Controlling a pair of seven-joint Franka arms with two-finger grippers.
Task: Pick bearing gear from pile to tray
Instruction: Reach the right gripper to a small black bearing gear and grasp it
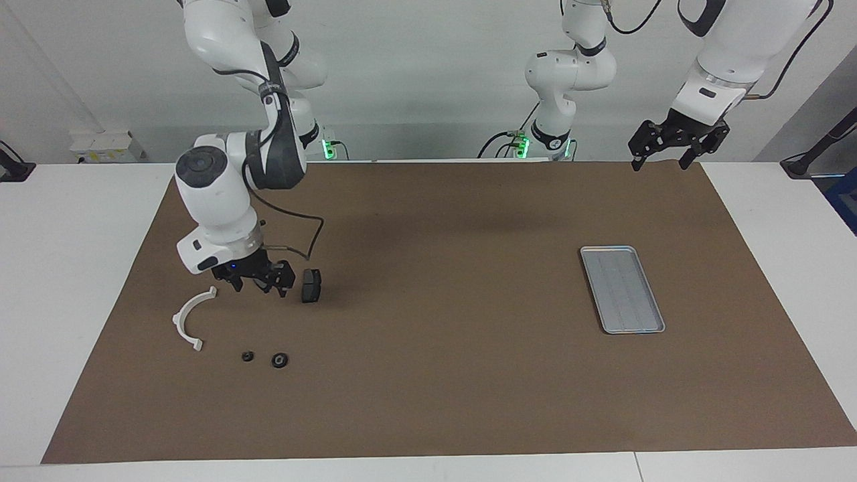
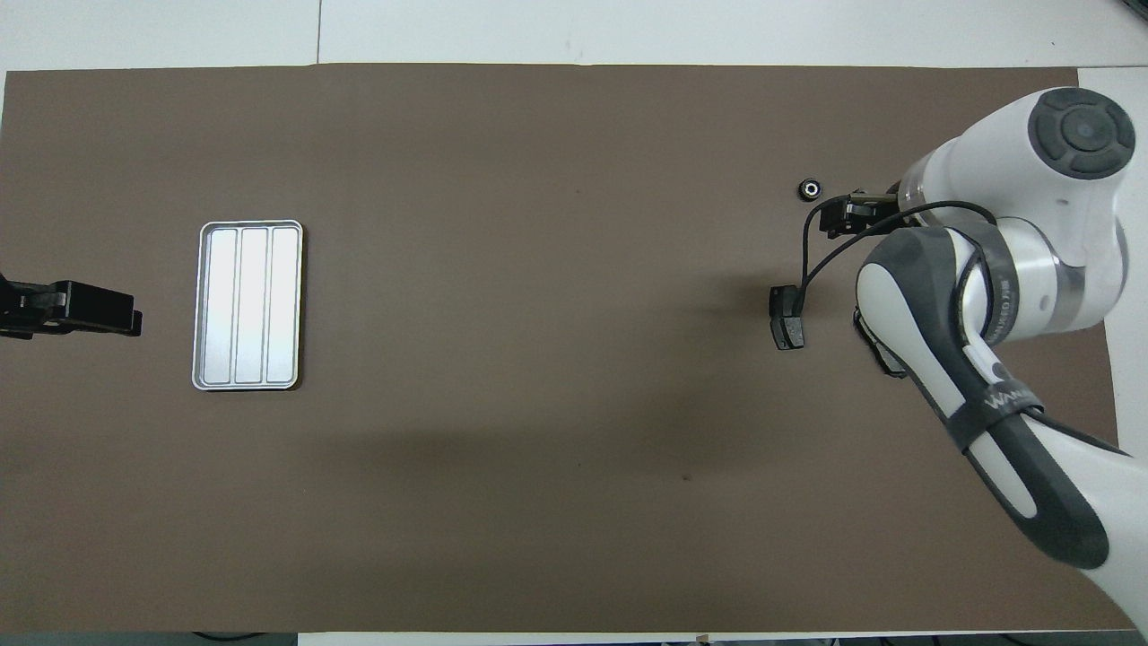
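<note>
The pile lies at the right arm's end of the brown mat: a white half-ring bracket [image 1: 189, 318], a dark grey brake pad [image 1: 310, 285] [image 2: 787, 319], and two tiny black rings [image 1: 248, 356] [image 1: 280, 360], farther from the robots. One ring shows in the overhead view [image 2: 810, 188]; the other is hidden under the arm. My right gripper [image 1: 258, 284] is open and empty, low over the mat between the bracket and the brake pad. The silver tray [image 1: 622, 289] [image 2: 248, 305] is empty, toward the left arm's end. My left gripper [image 1: 661, 159] [image 2: 72, 309] waits open, raised, about as far from the robots as the tray.
The brown mat [image 1: 435, 375] covers most of the white table. A dark shape [image 2: 883, 357] shows partly under the right arm in the overhead view; I cannot tell what it is. A cable hangs from the right wrist beside the brake pad.
</note>
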